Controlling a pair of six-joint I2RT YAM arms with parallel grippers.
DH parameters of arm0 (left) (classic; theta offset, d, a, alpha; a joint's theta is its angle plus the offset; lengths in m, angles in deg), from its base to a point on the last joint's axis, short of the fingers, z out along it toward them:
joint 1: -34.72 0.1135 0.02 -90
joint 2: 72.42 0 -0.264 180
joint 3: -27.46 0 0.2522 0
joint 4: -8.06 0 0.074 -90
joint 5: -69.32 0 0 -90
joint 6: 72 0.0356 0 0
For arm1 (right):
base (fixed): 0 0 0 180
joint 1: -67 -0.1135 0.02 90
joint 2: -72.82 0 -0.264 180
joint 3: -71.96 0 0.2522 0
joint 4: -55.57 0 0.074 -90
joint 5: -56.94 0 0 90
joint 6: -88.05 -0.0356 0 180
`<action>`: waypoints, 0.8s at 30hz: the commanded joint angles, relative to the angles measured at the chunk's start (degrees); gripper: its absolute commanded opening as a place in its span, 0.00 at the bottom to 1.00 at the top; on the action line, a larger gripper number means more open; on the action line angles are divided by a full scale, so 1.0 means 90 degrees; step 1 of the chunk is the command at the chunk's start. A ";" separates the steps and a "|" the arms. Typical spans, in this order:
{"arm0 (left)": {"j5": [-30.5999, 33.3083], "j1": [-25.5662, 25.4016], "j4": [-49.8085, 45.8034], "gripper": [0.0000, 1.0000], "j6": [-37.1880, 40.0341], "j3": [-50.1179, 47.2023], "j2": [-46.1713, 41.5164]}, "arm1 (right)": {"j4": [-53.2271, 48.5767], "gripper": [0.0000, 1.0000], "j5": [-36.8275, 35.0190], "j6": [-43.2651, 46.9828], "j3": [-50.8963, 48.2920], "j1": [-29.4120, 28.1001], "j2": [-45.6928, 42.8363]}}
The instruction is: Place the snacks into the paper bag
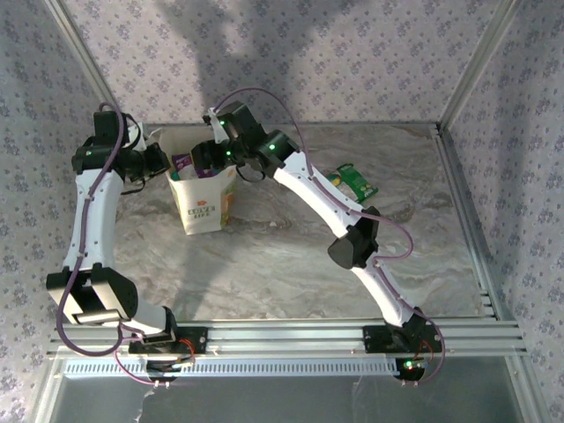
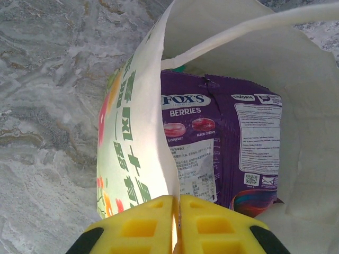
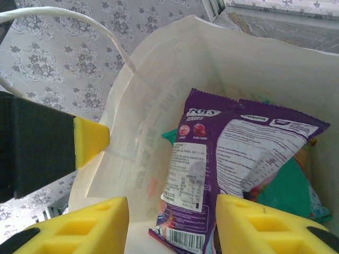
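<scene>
The white paper bag stands upright at the back left of the table. My left gripper is shut on the top edge of the bag's printed wall and holds the mouth open. My right gripper hangs over the mouth, jaws open. A purple snack packet stands inside the bag, leaning in the gap between the open fingers, with a teal packet behind it. The purple packet also shows in the left wrist view. A green-and-white packet lies on the table beside the right arm.
The marbled table has a metal rail along its right edge and another across the front. Patterned walls close the back and sides. The bag's cord handle arches beside the left gripper's fingertip.
</scene>
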 commanded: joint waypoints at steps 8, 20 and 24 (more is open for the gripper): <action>0.0097 -0.0030 -0.0110 0.12 0.0111 -0.0118 -0.0236 | -0.0187 0.46 -0.0410 0.0390 -0.0491 -0.0108 -0.1058; 0.0235 0.0070 -0.0160 0.12 0.0153 -0.0269 -0.0494 | -0.0300 0.45 -0.0861 0.0620 -0.1087 -0.0257 -0.1711; 0.0233 0.0121 -0.0164 0.12 0.0163 -0.0314 -0.0486 | -0.0219 0.45 -0.1113 0.0747 -0.1527 -0.0267 -0.2078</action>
